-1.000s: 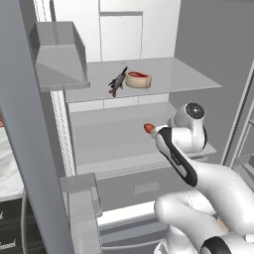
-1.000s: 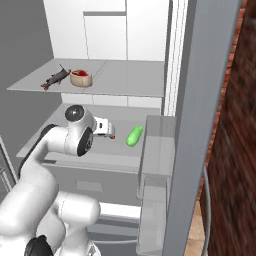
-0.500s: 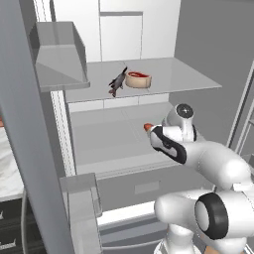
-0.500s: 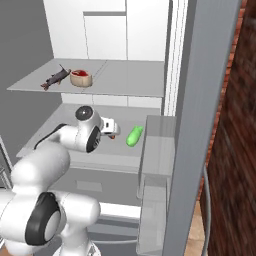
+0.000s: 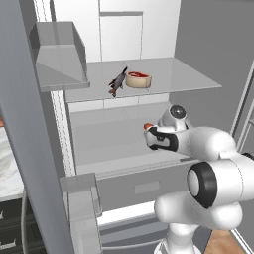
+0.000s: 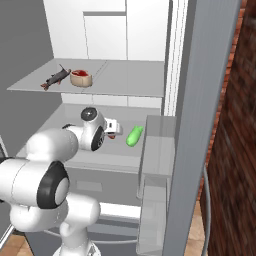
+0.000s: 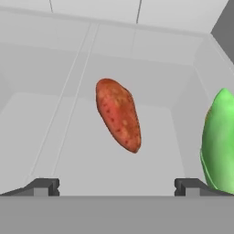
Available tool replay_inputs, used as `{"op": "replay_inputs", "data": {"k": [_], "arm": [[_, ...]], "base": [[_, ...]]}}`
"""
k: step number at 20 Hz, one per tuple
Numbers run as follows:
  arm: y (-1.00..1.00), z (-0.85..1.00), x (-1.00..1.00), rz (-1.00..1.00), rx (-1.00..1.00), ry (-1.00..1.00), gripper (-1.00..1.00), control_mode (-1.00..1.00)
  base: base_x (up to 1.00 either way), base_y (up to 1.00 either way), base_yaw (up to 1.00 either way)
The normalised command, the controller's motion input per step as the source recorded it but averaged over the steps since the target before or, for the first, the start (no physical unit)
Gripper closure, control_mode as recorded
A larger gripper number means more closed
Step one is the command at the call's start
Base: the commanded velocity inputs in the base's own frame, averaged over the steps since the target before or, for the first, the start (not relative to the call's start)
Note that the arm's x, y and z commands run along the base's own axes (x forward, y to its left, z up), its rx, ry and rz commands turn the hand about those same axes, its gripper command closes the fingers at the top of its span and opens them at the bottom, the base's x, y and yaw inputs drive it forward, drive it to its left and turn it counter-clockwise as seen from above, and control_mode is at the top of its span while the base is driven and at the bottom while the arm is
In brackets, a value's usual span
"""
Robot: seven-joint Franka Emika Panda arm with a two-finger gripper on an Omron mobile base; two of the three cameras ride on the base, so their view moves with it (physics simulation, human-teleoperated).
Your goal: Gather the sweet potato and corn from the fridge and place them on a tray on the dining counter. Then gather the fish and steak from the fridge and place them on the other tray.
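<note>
No labels I can read. My gripper [image 7: 117,186] jaws wide apart, sweet potato [image 7: 118,114] ahead, corn [image 7: 220,141] beside it; fish [image 6: 54,78] & steak [image 6: 81,78] on shelf above.

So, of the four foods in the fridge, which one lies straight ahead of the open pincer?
The sweet potato, the reddish-orange oval on the lower shelf. It sits centred between the pincer tips; the corn lies off to one side, and fish and steak lie on the shelf above.

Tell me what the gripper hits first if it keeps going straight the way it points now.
Most likely the sweet potato: in the hand view it lies nearly centred ahead of the open gripper, on the fridge shelf. The corn sits off to one side, probably outside that line. How far ahead is unclear.
</note>
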Motion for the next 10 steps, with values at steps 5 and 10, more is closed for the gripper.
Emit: {"op": "replay_inputs", "data": {"k": [5,10], "arm": [[0.0,-0.13,0.3,0.0,-0.01,0.0,-1.0,-1.0],[0.0,0.0,0.3,0.0,0.0,0.0,-1.0,-1.0]], "base": [[0.0,0.0,0.0],[0.0,0.0,0.0]]}}
